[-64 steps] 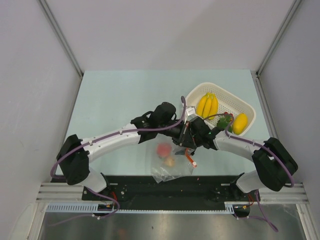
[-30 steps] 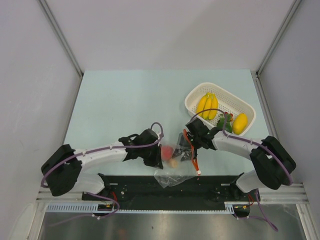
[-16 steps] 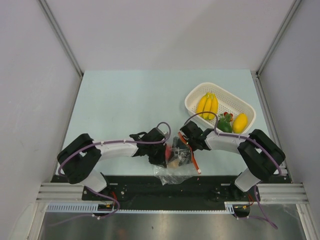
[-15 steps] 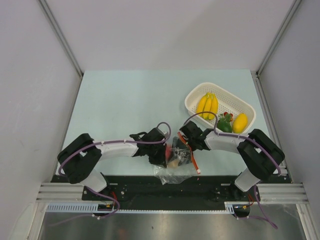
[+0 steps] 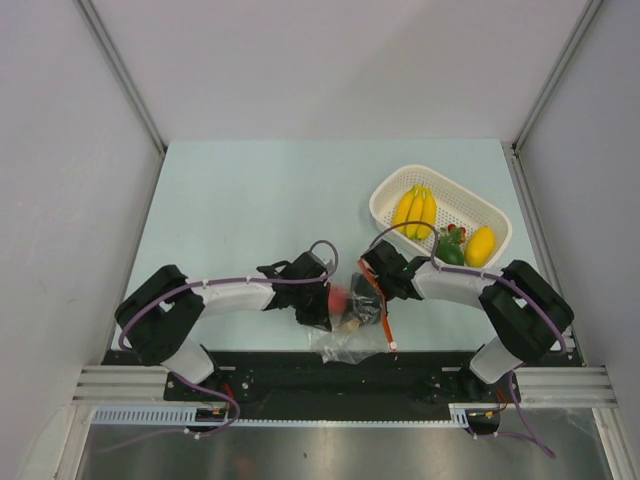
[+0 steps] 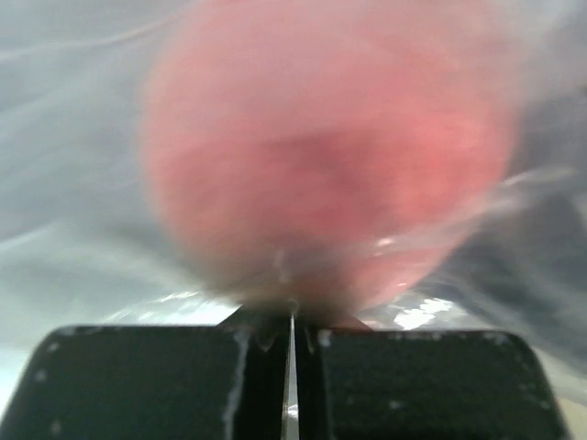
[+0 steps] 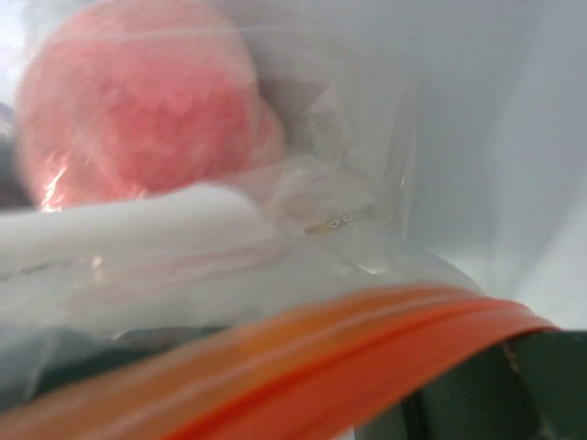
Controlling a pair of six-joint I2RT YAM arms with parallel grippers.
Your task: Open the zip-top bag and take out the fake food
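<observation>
The zip-top bag [image 5: 350,338] lies crinkled at the table's near edge, its red zip strip [image 5: 381,312] [image 7: 303,367] lifted on the right. Inside are a red piece [image 5: 338,298] [image 6: 321,156] [image 7: 138,110] and a small tan egg-like piece [image 5: 351,322]. My left gripper [image 5: 323,302] [image 6: 293,316] has its jaws pressed together on the bag's film just under the red piece. My right gripper [image 5: 372,288] holds the bag's mouth by the zip strip; its fingers are mostly hidden behind the plastic. The banana bunch [image 5: 415,210], green vegetable [image 5: 449,250] and yellow lemon-like fruit [image 5: 480,245] lie in the basket.
The white perforated basket [image 5: 398,185] stands at the right rear of the pale green table [image 5: 240,210]. A black rail [image 5: 270,370] runs along the table's near edge, just below the bag. Grey walls close in both sides.
My left arm swung back left, then came in to the bag's left side and closed there. The right gripper kept the zip strip. The red piece now shows between the two grippers.
</observation>
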